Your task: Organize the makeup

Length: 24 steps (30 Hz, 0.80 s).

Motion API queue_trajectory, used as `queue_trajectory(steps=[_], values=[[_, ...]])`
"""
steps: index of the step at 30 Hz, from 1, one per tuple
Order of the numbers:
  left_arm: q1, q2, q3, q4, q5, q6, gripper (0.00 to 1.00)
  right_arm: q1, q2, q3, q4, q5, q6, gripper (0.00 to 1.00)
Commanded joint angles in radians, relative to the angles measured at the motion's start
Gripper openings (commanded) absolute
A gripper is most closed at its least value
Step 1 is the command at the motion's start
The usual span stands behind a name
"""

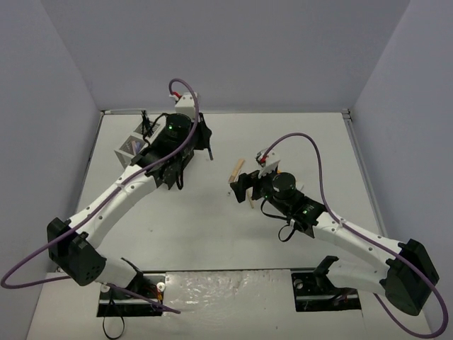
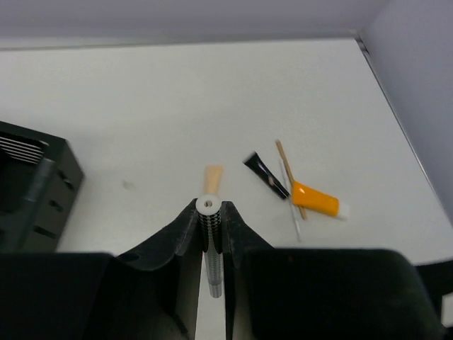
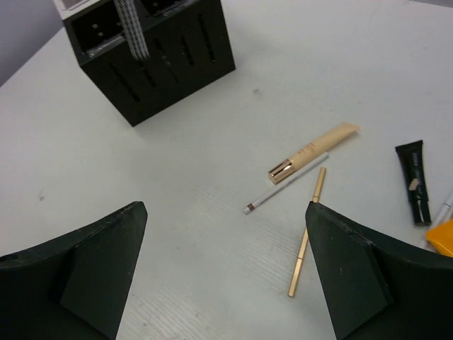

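At the far left stands the black organizer box (image 2: 49,185), with slots cut in its wall. The left gripper (image 2: 210,216) is out over the table just to the right of it. Its jaws are clamped on a ribbed silvery stick (image 2: 211,263) with a white cap, held upright between the fingers.

The rest of the makeup lies loose on the table (image 2: 177,92). Near the middle are a beige tube (image 3: 311,151) with a gold cap, a thin white pencil (image 3: 284,187) just beside it and a gold pencil (image 3: 307,237). Further right are a black tube (image 3: 413,181) and an orange tube (image 2: 316,200) with a white cap. The orange one lies against two thin sticks, over them or only touching, I cannot tell.

The right gripper (image 3: 225,212) hangs above that scatter with its jaws spread wide and nothing between them.

I can see a few ways this might go wrong:

- **The grip on the stick:** the pinch takes only a narrow band of it, so a tilt on the way to the box could let it slide or catch a slot's edge.
- **The crowded pieces:** they lie so close together that closing the right jaws could take two at once or flick a neighbour aside.
- **The flat pencils:** they are thin and lie flat, so the fingers might close above them or roll them off.
- **The two arms:** both work near the centre, and crossing paths could mean a bump.
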Motion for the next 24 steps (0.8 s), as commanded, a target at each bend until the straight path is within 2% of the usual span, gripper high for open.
queue_trajectory(steps=[1, 3, 8, 16, 18, 22, 24], values=[[0.124, -0.003, 0.081, 0.108, -0.171, 0.167, 0.0, 0.001, -0.014, 0.04, -0.048, 0.156, -0.011, 0.92], [0.189, 0.029, 0.108, 0.136, -0.17, 0.19, 0.0, 0.001, -0.002, 0.051, -0.087, 0.171, -0.007, 0.92], [0.272, 0.135, 0.159, 0.233, -0.162, 0.277, 0.0, 0.001, 0.017, 0.053, -0.115, 0.171, 0.006, 0.92], [0.339, 0.288, 0.158, 0.349, -0.112, 0.285, 0.0, 0.0, 0.05, 0.075, -0.174, 0.178, 0.01, 0.92], [0.345, 0.316, 0.14, 0.377, -0.113, 0.286, 0.07, 0.0, 0.057, 0.077, -0.194, 0.182, 0.017, 0.92], [0.349, 0.355, 0.136, 0.367, -0.11, 0.278, 0.12, -0.001, 0.07, 0.081, -0.217, 0.188, 0.024, 0.91], [0.353, 0.37, 0.135, 0.358, -0.109, 0.276, 0.22, -0.003, 0.085, 0.087, -0.228, 0.192, 0.032, 0.91]])
